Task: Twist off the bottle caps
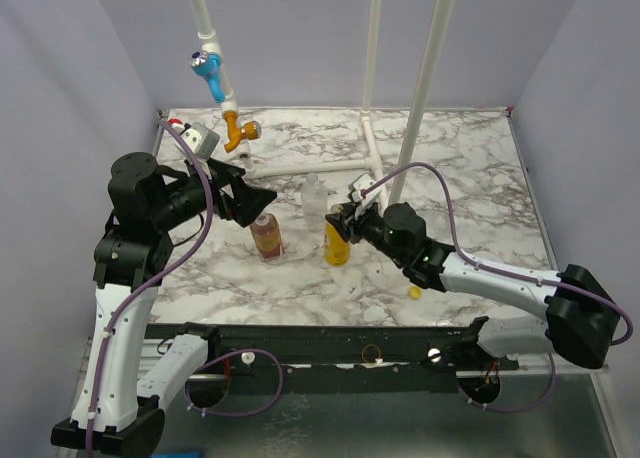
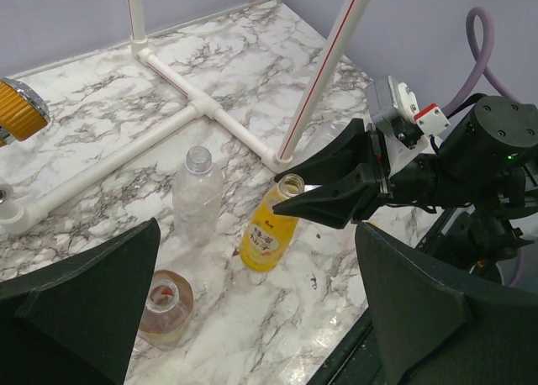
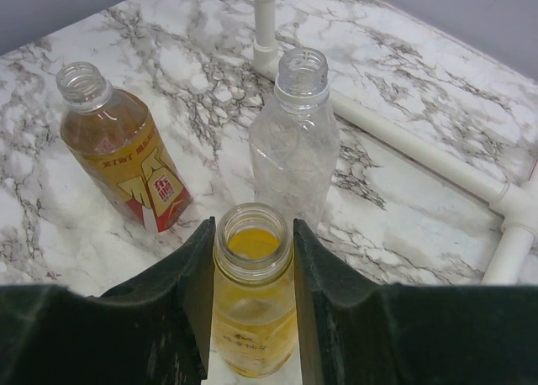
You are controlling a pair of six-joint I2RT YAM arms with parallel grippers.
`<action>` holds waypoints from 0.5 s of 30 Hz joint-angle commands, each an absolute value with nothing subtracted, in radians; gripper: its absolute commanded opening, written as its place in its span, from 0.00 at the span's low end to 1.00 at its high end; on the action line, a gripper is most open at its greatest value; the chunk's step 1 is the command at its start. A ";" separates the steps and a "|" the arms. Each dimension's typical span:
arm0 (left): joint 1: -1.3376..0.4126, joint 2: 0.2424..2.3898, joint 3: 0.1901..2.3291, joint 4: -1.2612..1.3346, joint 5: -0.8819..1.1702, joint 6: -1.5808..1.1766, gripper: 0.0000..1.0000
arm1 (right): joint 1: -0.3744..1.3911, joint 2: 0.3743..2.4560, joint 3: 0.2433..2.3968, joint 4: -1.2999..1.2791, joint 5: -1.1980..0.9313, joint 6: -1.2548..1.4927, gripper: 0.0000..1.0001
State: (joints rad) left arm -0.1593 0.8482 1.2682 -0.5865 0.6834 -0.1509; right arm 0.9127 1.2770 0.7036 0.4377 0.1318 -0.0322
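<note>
Overhead, the uncapped yellow-orange bottle (image 1: 337, 250) is seen on the surface (image 1: 480, 188), its neck pinched by the outstretched right end effector (image 1: 338, 221), a yellow cap (image 1: 414, 292) lying nearby. At the left wrist, the left end effector (image 2: 256, 234) is shown wide open, empty, near the brown bottle (image 2: 166, 308). At the right wrist, liquid could be spilled by any sideways drag.
</note>
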 commanded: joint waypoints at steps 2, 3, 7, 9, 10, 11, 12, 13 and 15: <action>-0.163 0.835 1.271 -0.595 0.704 -0.137 0.99 | 0.942 1.284 0.673 0.487 0.181 -0.040 0.35; -0.163 0.833 1.269 -0.593 0.706 -0.137 0.99 | 0.947 1.286 0.671 0.483 0.188 -0.040 0.40; -0.163 0.831 1.263 -0.588 0.710 -0.137 0.99 | 0.956 1.275 0.663 0.476 0.219 -0.025 0.55; -0.163 0.830 1.259 -0.587 0.713 -0.137 0.99 | 0.956 1.262 0.664 0.467 0.240 -0.012 0.62; -0.163 0.829 1.258 -0.585 0.714 -0.137 0.99 | 0.956 1.252 0.665 0.460 0.252 -0.004 0.63; -0.163 0.830 1.256 -0.584 0.715 -0.137 0.99 | 0.956 1.243 0.665 0.453 0.262 -0.003 0.65; -0.163 0.829 1.253 -0.584 0.715 -0.138 0.99 | 0.956 1.230 0.666 0.443 0.270 0.031 0.68; -0.163 0.828 1.251 -0.583 0.715 -0.137 0.99 | 0.956 1.217 0.669 0.432 0.276 0.046 0.72; -0.163 0.827 1.249 -0.580 0.717 -0.137 0.99 | 0.956 1.184 0.677 0.397 0.287 0.076 0.83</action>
